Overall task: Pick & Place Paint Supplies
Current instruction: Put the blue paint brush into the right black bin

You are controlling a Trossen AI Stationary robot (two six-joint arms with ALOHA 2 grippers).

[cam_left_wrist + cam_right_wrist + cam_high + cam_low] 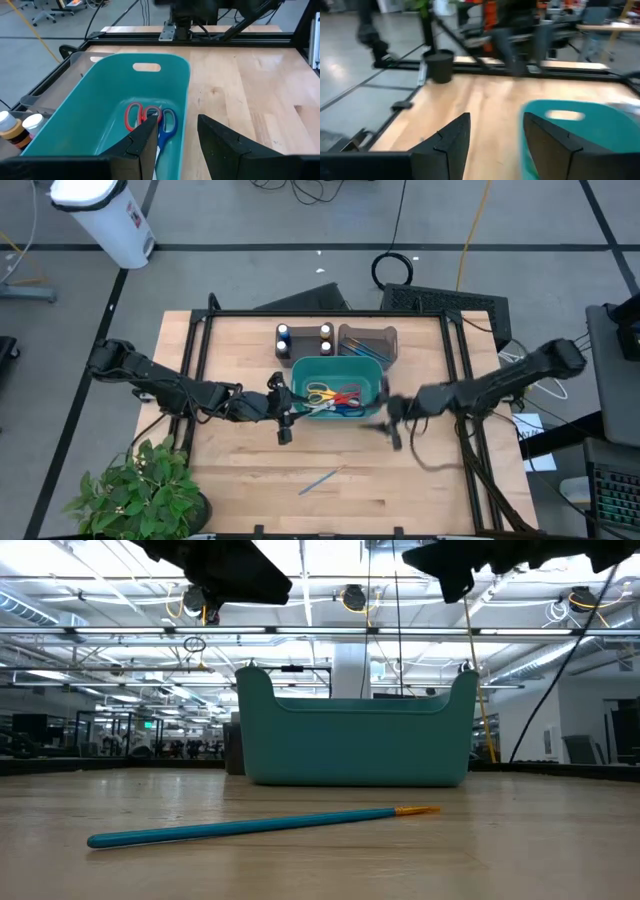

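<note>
A blue paintbrush (320, 478) with an orange tip lies flat on the wooden table near its front edge, also in the low view (260, 825). Four small bottles (283, 338) (325, 338) stand behind the teal bin (335, 385). Beside them a brown tray (368, 343) holds thin brushes. My left gripper (177, 120) hovers open above the bin's left end, one finger over the inside and one outside the wall. My right gripper (496, 116) hangs open in the air off the bin's right end, with nothing between its fingers.
Scissors (333, 397) with red, yellow and blue handles lie inside the teal bin. A potted plant (140, 490) stands at the table's near left corner. A black frame (330, 312) runs around the table. Bare wood stretches between the bin and the front edge.
</note>
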